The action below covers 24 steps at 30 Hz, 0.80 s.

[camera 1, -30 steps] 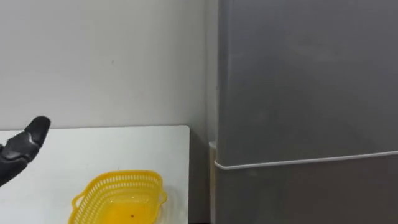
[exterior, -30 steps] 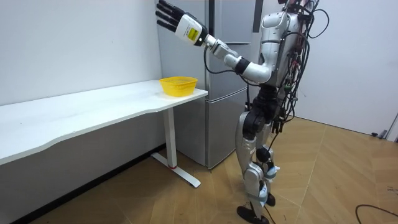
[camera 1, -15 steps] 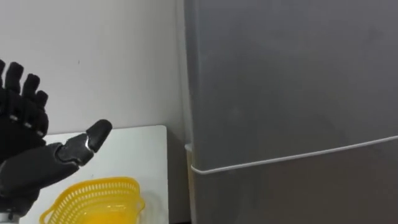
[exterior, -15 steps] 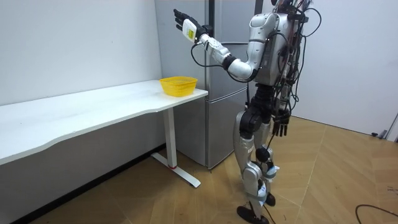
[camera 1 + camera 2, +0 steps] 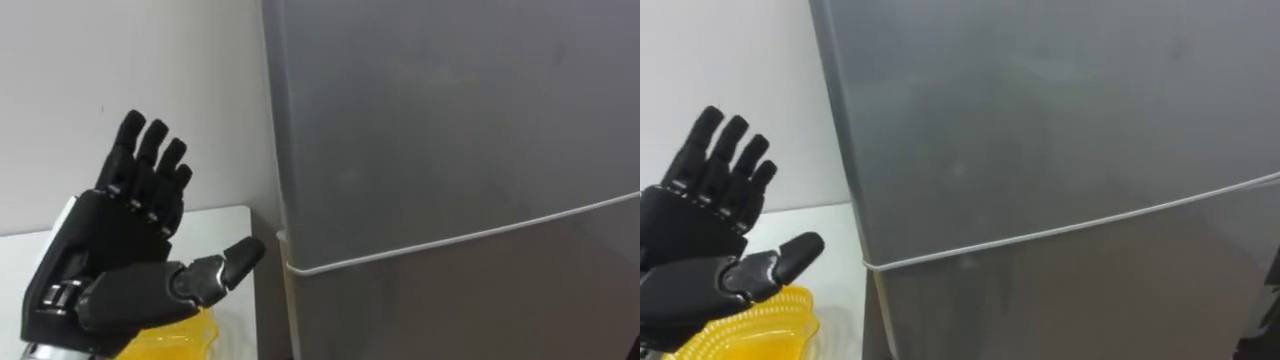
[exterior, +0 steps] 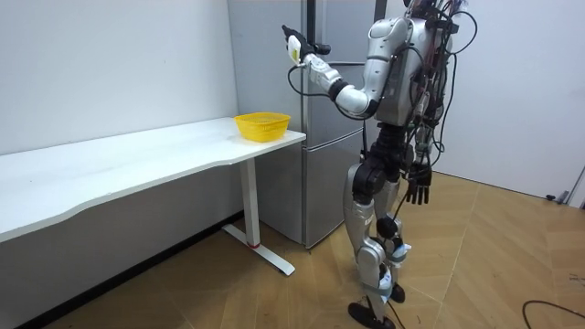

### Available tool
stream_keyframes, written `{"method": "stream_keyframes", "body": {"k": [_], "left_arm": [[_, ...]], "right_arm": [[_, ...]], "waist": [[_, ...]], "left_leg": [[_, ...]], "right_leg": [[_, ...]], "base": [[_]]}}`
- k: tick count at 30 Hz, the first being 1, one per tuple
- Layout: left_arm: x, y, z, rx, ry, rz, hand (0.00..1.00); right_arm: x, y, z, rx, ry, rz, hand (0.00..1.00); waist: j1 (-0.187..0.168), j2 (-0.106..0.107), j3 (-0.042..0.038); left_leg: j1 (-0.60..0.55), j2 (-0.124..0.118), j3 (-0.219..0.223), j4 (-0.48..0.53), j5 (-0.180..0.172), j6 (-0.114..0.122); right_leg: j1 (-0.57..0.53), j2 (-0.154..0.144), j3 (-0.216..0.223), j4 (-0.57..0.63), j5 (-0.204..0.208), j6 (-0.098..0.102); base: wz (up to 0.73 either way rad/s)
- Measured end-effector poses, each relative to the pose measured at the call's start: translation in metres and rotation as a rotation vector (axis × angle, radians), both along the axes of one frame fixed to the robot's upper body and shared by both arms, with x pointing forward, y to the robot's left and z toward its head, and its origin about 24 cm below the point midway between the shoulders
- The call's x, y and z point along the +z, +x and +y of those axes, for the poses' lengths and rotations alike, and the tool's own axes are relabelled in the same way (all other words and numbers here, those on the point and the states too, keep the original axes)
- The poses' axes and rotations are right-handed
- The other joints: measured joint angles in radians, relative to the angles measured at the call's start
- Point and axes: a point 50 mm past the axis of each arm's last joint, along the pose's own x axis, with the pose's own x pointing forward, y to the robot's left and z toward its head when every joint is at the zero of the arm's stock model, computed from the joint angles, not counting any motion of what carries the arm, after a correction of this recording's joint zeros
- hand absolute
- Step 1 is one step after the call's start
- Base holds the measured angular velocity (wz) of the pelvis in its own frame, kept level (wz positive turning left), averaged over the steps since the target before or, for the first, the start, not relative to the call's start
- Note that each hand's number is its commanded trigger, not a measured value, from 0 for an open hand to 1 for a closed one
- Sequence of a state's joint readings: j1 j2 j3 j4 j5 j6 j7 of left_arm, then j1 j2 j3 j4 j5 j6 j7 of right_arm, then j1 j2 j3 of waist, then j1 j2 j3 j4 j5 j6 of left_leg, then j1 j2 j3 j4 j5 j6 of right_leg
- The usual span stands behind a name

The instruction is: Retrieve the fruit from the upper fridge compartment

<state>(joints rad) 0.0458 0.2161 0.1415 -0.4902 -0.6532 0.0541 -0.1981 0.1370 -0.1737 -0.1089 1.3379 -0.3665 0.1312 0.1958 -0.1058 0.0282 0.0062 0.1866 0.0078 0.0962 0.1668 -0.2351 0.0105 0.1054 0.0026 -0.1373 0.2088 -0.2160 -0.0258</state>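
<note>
count: 1 tall grey two-door metal fridge [image 5: 450, 150], 1 yellow perforated plastic basket [image 6: 261, 125], 1 long white table [image 6: 110, 169] left of it, 2 black robot hands: left hand [image 5: 120, 270], right hand [image 6: 419, 183]

The left hand [image 5: 130, 260] is black and looks like hard plastic, mostly dull with a little shine on the thumb. To its right, the grey fridge [image 5: 450, 150] is smooth with a soft sheen, maybe metal. Under the hand, the yellow basket [image 5: 195, 340] is shiny plastic mesh.
</note>
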Motion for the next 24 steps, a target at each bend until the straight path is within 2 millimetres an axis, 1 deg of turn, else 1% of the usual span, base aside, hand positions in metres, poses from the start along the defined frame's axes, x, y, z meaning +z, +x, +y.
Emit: {"method": "stream_keyframes", "body": {"k": [4,5,6,9,13,14,15,21,24], "left_arm": [[-0.004,0.001,-0.009,-0.045,0.037,0.023,0.00],[-0.005,0.001,-0.011,-0.057,0.061,0.029,0.00],[-0.006,0.002,-0.014,-0.064,0.089,0.029,0.00],[-0.007,0.002,-0.018,-0.091,0.098,0.030,0.00],[-0.007,0.002,-0.020,-0.111,0.104,0.030,0.00],[-0.007,0.002,-0.020,-0.113,0.105,0.029,0.00],[-0.007,0.002,-0.020,-0.115,0.105,0.028,0.00],[-0.007,0.001,-0.022,-0.139,0.111,0.024,0.00],[-0.008,0.001,-0.025,-0.162,0.115,0.022,0.00]], "right_arm": [[0.000,0.003,-0.001,0.005,-0.013,-0.007,0.00],[0.000,0.006,-0.001,0.008,-0.017,-0.014,0.00],[0.000,0.008,-0.001,0.015,-0.020,-0.020,0.00],[0.000,0.014,-0.001,0.019,-0.021,-0.032,0.00],[0.000,0.017,-0.001,0.022,-0.019,-0.040,0.00],[0.000,0.018,-0.001,0.022,-0.020,-0.042,0.00],[0.000,0.019,-0.001,0.022,-0.020,-0.043,0.00],[0.000,0.021,-0.001,0.024,-0.019,-0.050,0.00],[0.000,0.022,-0.001,0.021,-0.017,-0.057,0.00]], "waist": [[0.000,0.000,0.0015],[0.000,-0.001,0.0031],[-0.001,0.000,0.0027],[-0.006,0.001,0.0026],[-0.009,0.001,0.0026],[-0.009,0.004,0.0011],[-0.009,0.004,0.0013],[-0.013,0.008,0.0003],[-0.025,0.008,0.0010]], "left_leg": [[-0.002,0.002,0.010,0.000,0.000,0.000],[-0.003,0.003,0.011,0.000,0.000,0.000],[-0.005,0.003,0.013,0.000,0.000,0.000],[-0.009,0.003,0.015,0.000,0.000,0.000],[-0.009,0.005,0.023,0.000,0.000,0.000],[-0.009,0.006,0.030,0.000,0.000,0.000],[-0.009,0.013,0.035,0.000,0.000,0.000],[-0.009,0.015,0.039,0.000,0.000,0.000],[-0.008,0.015,0.040,0.000,0.000,0.000]], "right_leg": [[-0.009,0.001,0.007,0.010,0.000,-0.001],[-0.011,0.001,0.009,0.011,0.000,-0.001],[-0.016,0.001,0.012,0.012,0.001,-0.001],[-0.020,0.001,0.013,0.011,0.002,-0.003],[-0.020,0.001,0.015,0.010,0.002,-0.003],[-0.020,0.001,0.015,0.010,0.002,-0.004],[-0.020,0.000,0.017,0.010,0.002,-0.004],[-0.019,0.001,0.022,0.010,0.003,-0.006],[-0.017,0.001,0.021,0.011,0.003,-0.006]], "base": [[-0.07],[-0.07],[-0.07],[-0.02],[-0.01],[-0.04],[-0.05],[-0.03],[0.00]]}}
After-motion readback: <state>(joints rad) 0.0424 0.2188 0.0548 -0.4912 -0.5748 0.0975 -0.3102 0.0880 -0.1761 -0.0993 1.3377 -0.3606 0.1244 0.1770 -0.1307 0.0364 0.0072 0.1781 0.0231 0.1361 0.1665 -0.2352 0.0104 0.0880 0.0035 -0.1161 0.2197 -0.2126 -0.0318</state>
